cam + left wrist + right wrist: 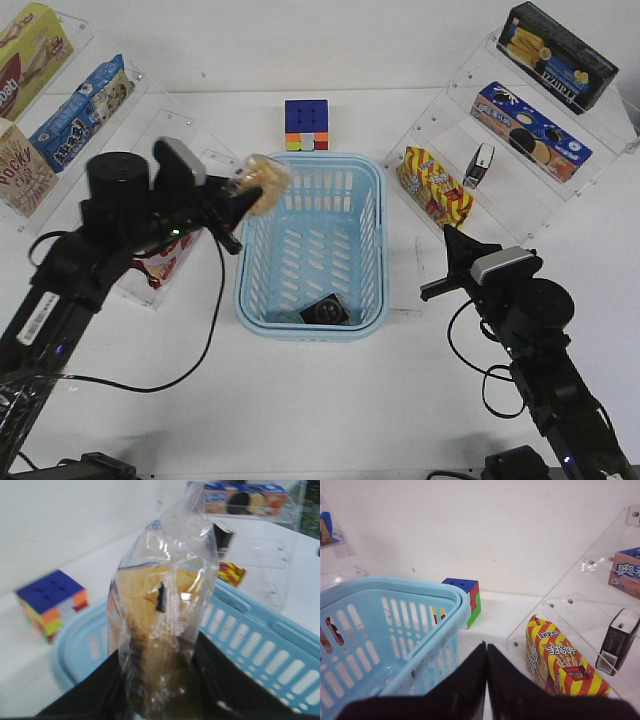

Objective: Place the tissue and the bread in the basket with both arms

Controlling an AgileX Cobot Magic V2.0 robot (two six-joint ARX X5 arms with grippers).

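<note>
The left pincer (243,198) is gripping the bread (266,178) by the lower end of its clear wrap and holding it up over the far-left corner of the basket (372,190), seemingly so that it will fall inside when let go. The tissue (326,311) is lying on the basket floor against the near wall. The right pincer (447,235), its jaws pressed together on nothing, is sitting low just right of the basket, likely keeping clear of the drop.
</note>
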